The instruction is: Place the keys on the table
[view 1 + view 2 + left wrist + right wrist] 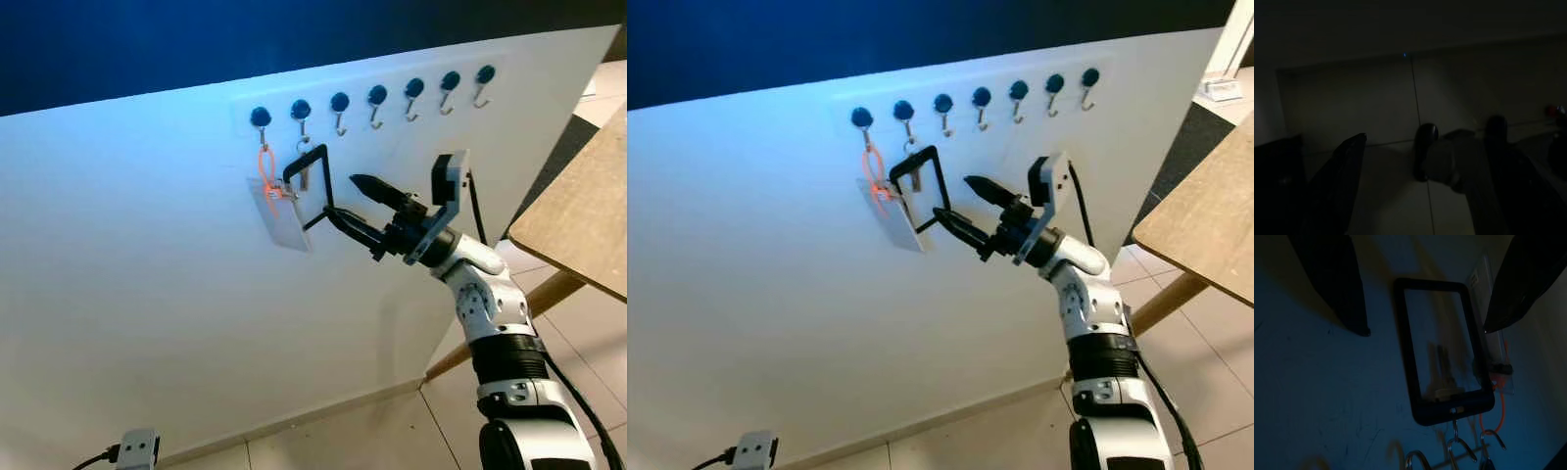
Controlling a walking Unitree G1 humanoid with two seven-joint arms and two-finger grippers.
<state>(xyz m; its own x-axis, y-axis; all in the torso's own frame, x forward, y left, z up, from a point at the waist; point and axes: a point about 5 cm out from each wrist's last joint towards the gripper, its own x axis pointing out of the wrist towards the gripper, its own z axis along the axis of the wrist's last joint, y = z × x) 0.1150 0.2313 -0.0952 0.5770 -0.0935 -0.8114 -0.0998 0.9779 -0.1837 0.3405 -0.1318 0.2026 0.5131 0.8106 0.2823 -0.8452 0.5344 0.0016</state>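
Right gripper [351, 202] hovers with fingers spread wide, just right of the keys [306, 178] and their black rectangular loop, hanging from a wall hook [301, 113] beside a clear tag [278, 213].

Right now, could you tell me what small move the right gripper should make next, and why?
Probably ease the right gripper forward to the black key loop and close. Its fingers are open and just short of the loop, which hangs on a hook beside the clear tag.
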